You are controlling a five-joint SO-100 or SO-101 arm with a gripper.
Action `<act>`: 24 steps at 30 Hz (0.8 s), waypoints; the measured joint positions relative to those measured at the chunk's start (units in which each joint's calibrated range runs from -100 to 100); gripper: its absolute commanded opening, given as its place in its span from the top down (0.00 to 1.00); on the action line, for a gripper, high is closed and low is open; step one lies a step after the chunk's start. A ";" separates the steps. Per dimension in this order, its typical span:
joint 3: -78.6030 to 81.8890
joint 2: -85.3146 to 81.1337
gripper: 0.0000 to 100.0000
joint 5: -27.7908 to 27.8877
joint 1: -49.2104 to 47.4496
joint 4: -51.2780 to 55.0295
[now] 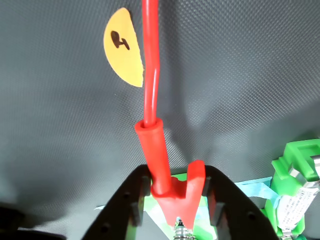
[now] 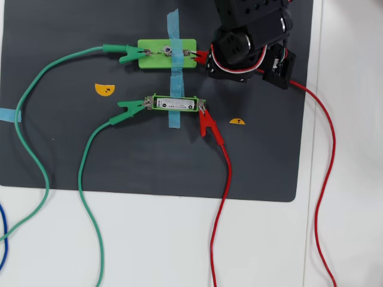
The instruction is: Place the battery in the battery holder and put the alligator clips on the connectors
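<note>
The red clip sits between the black fingers of the claw, its metal nose pointing down at the right-end screw of the wider green block. The claw is closed narrowly around the clip's red sleeve. That sleeve looks soft and a bit slick, light in the hand, with a springy wire trailing behind; I'd judge the best hold is across the flared rear where squeezing opens the teeth. The battery already lies in the narrow green holder, taped down on the dark mat. A green clip and another red clip sit at its ends, and a second green clip is at the block's left end.
</note>
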 measured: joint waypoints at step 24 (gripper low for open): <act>0.00 0.00 0.99 -4.55 0.11 0.00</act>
